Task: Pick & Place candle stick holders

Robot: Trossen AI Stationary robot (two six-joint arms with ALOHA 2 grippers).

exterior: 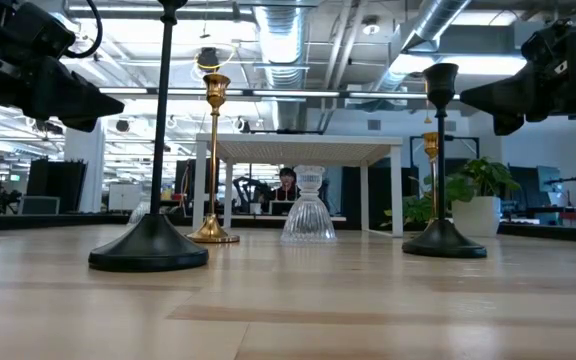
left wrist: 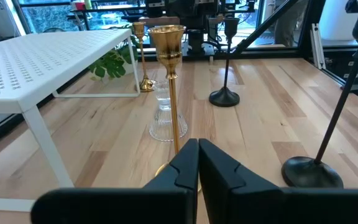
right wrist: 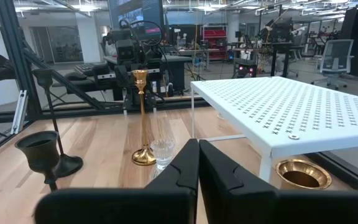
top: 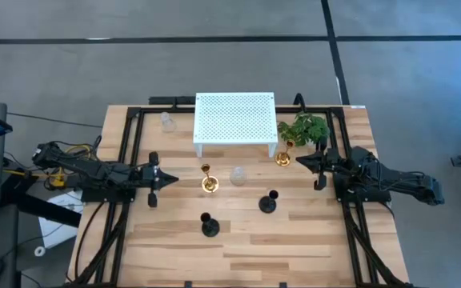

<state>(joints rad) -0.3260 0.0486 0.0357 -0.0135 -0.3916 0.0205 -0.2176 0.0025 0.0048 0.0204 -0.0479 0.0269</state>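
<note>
Two gold candle stick holders stand on their round bases: one (top: 208,180) near the table's middle, one (top: 283,157) by the white rack's right leg. Two black ones (top: 268,202) (top: 209,226) stand nearer the front. A clear glass one (top: 238,176) stands between the gold ones, and another (top: 167,122) stands left of the rack. My left gripper (top: 173,180) is shut and empty, a little left of the middle gold holder (left wrist: 169,74). My right gripper (top: 300,161) is shut and empty, just right of the other gold holder's cup (right wrist: 303,174).
The white perforated rack (top: 234,120) stands on legs at the table's far middle. A green leafy plant (top: 304,128) sits at its right. Black frame rails (top: 126,160) run along the table's left and right sides. Bare wood lies along the front edge (top: 238,256).
</note>
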